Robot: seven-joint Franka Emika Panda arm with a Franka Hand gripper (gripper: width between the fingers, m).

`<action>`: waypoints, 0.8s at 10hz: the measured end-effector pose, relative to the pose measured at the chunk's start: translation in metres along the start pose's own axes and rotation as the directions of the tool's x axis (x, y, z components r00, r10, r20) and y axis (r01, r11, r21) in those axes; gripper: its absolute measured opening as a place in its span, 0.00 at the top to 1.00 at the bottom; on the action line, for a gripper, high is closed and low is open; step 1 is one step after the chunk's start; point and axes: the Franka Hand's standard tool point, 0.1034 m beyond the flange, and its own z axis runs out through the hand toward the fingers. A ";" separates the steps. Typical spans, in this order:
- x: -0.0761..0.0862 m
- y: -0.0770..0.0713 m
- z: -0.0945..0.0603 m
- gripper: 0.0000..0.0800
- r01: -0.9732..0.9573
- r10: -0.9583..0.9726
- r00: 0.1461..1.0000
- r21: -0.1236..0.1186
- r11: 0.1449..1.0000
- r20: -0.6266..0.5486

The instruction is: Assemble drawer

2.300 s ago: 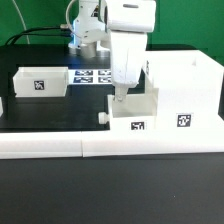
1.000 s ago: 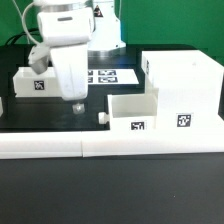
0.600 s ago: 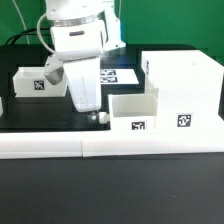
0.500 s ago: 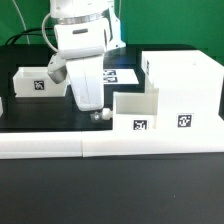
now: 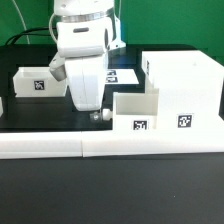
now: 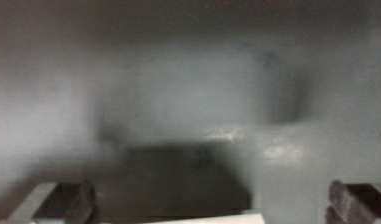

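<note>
Pincer (image 5: 97, 112) fingers apart, low at tray (image 5: 125, 124) knob end, near tabletop (image 5: 40, 115) camera-side edge; tray abuts casing (image 5: 190, 90).

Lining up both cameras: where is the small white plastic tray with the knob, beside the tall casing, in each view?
Exterior view: small white knobbed tray, right of centre, beside the tall white box casing; gripper at its knob.
Wrist view: too blurred to tell.
Shared landmark: the gripper, whose fingers show in the wrist view.

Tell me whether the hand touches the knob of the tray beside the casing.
Cannot tell. The exterior view shows the hand low beside the knob, neither contact nor gap plain; wrist view blurred.
</note>
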 end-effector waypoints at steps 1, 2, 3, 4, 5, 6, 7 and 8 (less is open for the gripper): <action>0.000 0.000 0.000 0.19 0.000 0.000 1.000 0.000 1.000 0.000; 0.000 0.000 0.000 0.19 -0.001 0.001 1.000 0.000 1.000 0.000; -0.001 0.000 0.000 0.19 -0.001 0.001 1.000 0.000 1.000 0.000; -0.002 0.002 -0.001 0.19 0.032 -0.032 0.999 0.001 0.999 0.002; -0.002 0.009 -0.004 0.19 0.065 -0.065 0.998 0.000 0.998 0.000; 0.001 0.018 -0.007 0.19 0.077 -0.077 0.997 0.000 0.997 0.002; 0.004 0.023 -0.009 0.19 0.091 -0.091 0.996 0.002 0.996 0.005; 0.009 0.028 -0.009 0.19 0.096 -0.096 0.995 0.004 0.995 0.001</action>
